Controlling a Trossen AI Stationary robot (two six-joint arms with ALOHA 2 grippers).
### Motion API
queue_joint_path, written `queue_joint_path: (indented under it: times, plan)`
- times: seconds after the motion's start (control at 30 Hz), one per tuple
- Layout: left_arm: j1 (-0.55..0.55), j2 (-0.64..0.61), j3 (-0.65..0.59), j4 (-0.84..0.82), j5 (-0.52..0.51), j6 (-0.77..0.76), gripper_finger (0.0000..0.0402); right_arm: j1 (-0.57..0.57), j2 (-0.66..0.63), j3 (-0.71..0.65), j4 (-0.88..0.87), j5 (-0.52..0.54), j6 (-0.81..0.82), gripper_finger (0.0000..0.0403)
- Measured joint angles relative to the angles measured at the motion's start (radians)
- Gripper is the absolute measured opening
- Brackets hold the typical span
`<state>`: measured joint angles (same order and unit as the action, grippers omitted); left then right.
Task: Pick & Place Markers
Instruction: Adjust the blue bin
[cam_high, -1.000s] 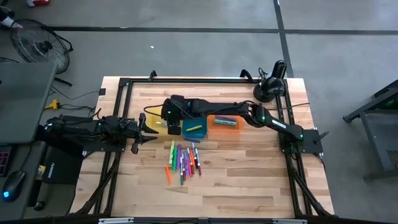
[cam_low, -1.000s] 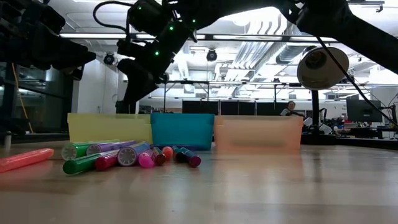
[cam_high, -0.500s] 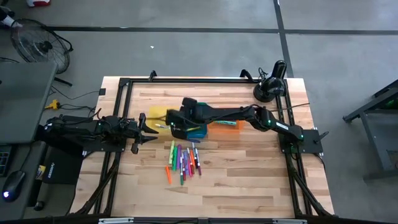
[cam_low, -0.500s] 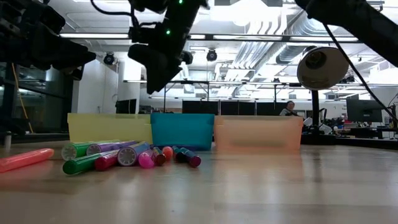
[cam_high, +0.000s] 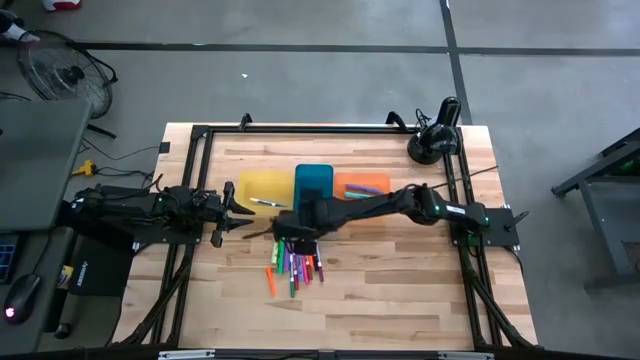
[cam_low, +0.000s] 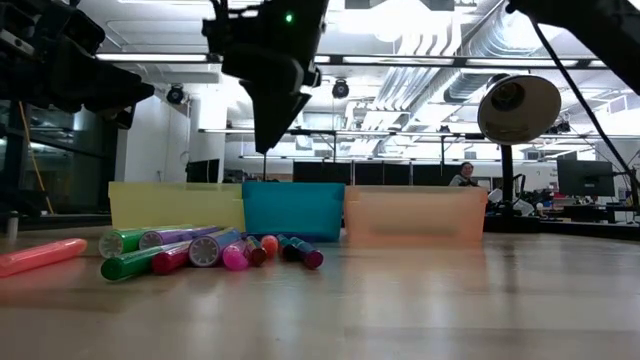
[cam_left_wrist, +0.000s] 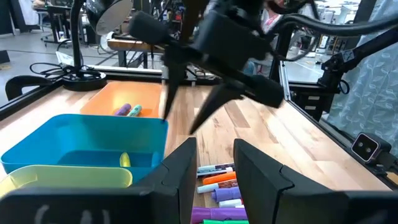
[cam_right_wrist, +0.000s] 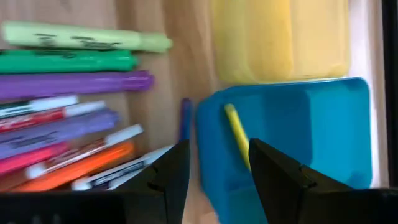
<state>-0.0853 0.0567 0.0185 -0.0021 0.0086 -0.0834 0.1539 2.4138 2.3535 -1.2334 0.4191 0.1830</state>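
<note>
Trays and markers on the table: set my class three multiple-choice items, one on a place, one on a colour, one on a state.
1. Which tray stands in the middle of the row?
A. yellow
B. blue
C. orange

2. What colour is the marker in the blue tray?
A. yellow
B. red
C. purple

3. How is the right claw?
A. shut on a marker
B. resting in the orange tray
C. open, empty, off the table

Key:
1 B: the blue tray sits between the yellow tray and the orange tray.
2 A: a yellow marker lies inside.
3 C: the right claw hangs spread, nothing between.
</note>
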Motion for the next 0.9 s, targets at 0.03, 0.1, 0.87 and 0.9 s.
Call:
queue_joint_path:
  times: [0.03, 0.1, 0.87, 0.9]
  plan:
    - [0.000, 0.000, 0.000, 0.000, 0.000, 0.000, 0.0104, 0.011, 0.000, 0.000, -0.001, 0.000, 0.010, 0.0154]
    - [0.000, 0.000, 0.000, 0.000, 0.000, 0.000, 0.0104, 0.032, -0.001, -0.006, -0.002, 0.002, 0.028, 0.0154]
    - [0.000, 0.000, 0.000, 0.000, 0.000, 0.000, 0.0104, 0.093, -0.058, -0.337, 0.316, 0.048, -0.045, 0.0154]
    - [0.000, 0.000, 0.000, 0.000, 0.000, 0.000, 0.0104, 0.095, -0.071, -0.361, 0.338, 0.048, -0.051, 0.0154]
